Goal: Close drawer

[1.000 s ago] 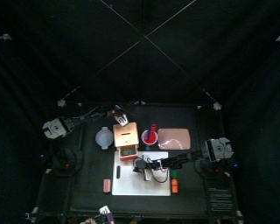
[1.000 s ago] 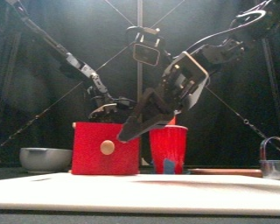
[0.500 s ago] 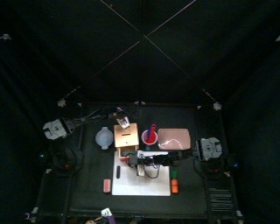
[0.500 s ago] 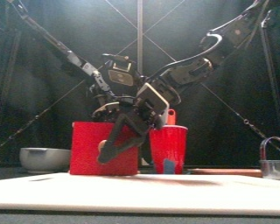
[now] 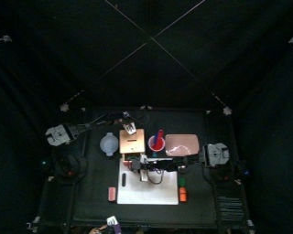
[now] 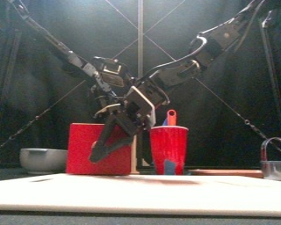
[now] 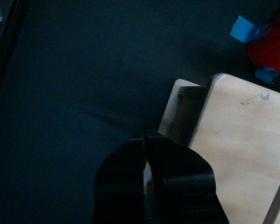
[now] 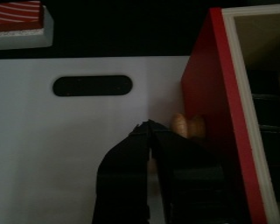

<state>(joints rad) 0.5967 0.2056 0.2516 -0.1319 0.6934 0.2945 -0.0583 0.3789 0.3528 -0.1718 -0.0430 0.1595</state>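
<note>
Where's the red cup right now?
In the front view the red cup stands on the table just right of the red-fronted cabinet, behind the white sheet. The right gripper hangs in front of the cabinet.

Dim scene inside black curtains (image 5: 39,55); a light glows from above and behind in the front view, and the white sheet (image 6: 131,195) lies blurred up close.

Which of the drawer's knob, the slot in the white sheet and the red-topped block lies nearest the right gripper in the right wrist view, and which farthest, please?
From the right gripper:
1. knob, on the red drawer front, right beside the gripper's tips.
2. slot, cut in the white sheet.
3. red-topped block, beyond the sheet's edge.
</note>
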